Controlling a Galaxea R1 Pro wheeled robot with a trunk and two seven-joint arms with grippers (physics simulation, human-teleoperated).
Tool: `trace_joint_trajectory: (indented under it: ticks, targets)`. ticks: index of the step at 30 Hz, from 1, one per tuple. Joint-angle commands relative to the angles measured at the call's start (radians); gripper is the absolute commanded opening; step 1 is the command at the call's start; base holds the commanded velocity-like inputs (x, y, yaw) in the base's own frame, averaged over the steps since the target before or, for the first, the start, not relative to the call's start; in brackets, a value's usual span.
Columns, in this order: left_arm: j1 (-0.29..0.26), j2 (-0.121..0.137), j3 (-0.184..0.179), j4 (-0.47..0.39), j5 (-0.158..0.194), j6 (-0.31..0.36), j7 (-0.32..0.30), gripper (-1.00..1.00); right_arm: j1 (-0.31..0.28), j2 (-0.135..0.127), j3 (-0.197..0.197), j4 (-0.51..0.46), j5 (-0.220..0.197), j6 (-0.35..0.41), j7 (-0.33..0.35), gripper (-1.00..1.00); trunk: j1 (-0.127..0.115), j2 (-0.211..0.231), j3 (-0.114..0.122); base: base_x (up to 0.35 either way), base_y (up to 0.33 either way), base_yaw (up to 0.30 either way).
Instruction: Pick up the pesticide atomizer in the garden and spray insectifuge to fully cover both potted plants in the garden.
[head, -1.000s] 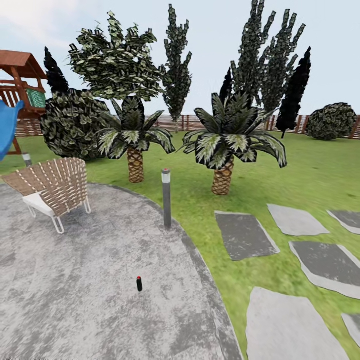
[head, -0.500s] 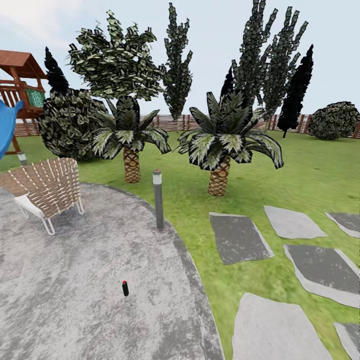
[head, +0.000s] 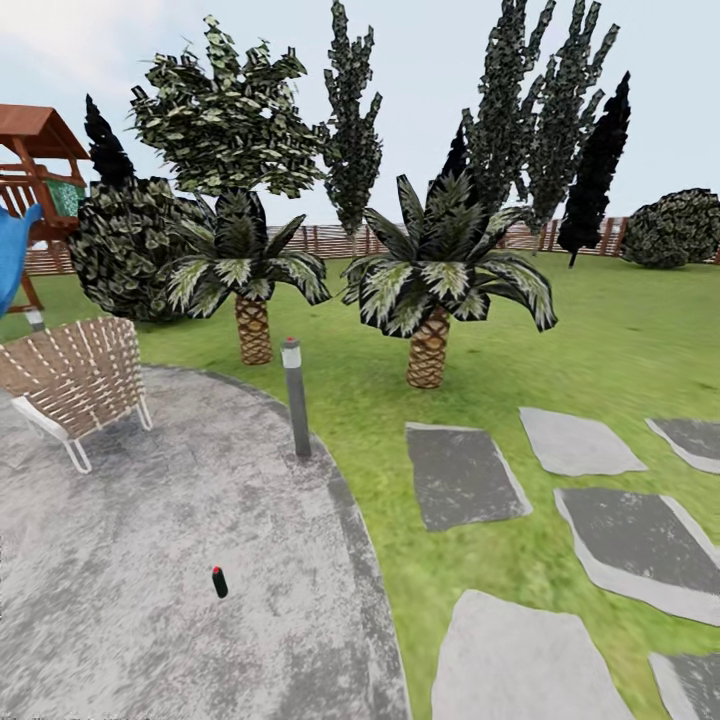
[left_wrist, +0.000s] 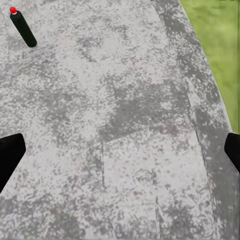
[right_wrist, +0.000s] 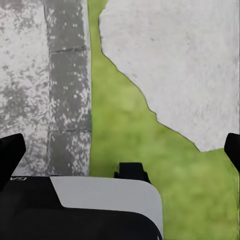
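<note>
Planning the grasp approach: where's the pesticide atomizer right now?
In the head view the pesticide atomizer stands on the round paved patch, lower left, nearer than the grey lamp post and apart from it.

Left gripper (left_wrist: 120, 150) is pointing down with its black fingertips (left_wrist: 10, 155) spread wide and nothing between them. Right gripper (right_wrist: 120, 150) looks the same, wide apart and empty.

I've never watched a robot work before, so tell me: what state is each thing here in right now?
pesticide atomizer: upright on the paved patch, not held.
left gripper: open, nothing in it, above the paving.
right gripper: open, nothing in it, above grass and a stepping stone.
lamp post: upright.
woven chair: upright, unoccupied.
</note>
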Motion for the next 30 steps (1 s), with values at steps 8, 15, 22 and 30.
trace_joint_trajectory:
  ticks: [8,15,22,30]
  targets:
    - [-0.001,0.000,0.000,0.001,0.000,-0.003,0.001,1.00,0.000,-0.001,-0.003,0.000,0.000,-0.003,0.001,1.00,0.000,0.000,-0.006,0.076,-0.340,0.211]
    - [-0.001,0.000,0.000,0.001,0.000,-0.002,0.001,1.00,0.000,0.000,-0.001,0.000,0.000,-0.003,0.000,1.00,0.000,0.000,-0.009,0.076,-0.340,0.226]
    - [-0.001,0.000,0.000,0.001,0.000,-0.003,0.002,1.00,0.000,-0.002,-0.003,0.000,0.000,-0.002,0.002,1.00,0.000,0.000,-0.009,0.076,-0.340,0.038]
    - [-0.001,0.000,0.001,0.001,0.000,-0.002,0.002,1.00,0.000,-0.001,-0.003,-0.002,-0.001,-0.004,0.002,1.00,0.000,0.000,-0.009,0.076,-0.340,0.002]
